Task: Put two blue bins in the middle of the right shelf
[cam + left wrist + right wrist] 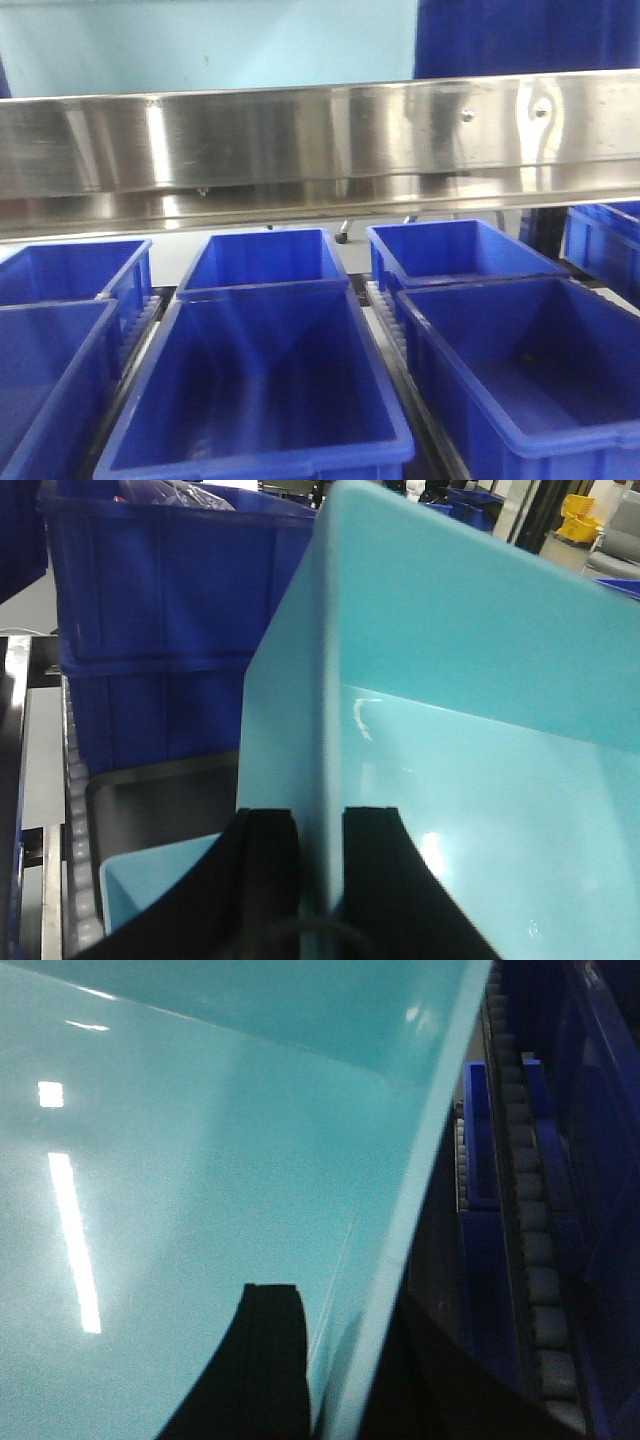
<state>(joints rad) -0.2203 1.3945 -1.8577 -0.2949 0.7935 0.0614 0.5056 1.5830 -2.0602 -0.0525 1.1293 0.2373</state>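
- Our left gripper [320,830] clamps the pale bin [450,630] by its wall, one finger on each side; the bin's far end is cut off.
- Our right gripper [345,1330] pinches a pale wall [200,1160] likewise; same bin or not, we cannot tell.
- In the front view, a light-blue bin [200,40] shows above the shelf rail, its top cut off.

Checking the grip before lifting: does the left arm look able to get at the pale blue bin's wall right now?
Likely yes: the left gripper straddles the wall of the pale blue bin, one finger against each side, with nothing else between.
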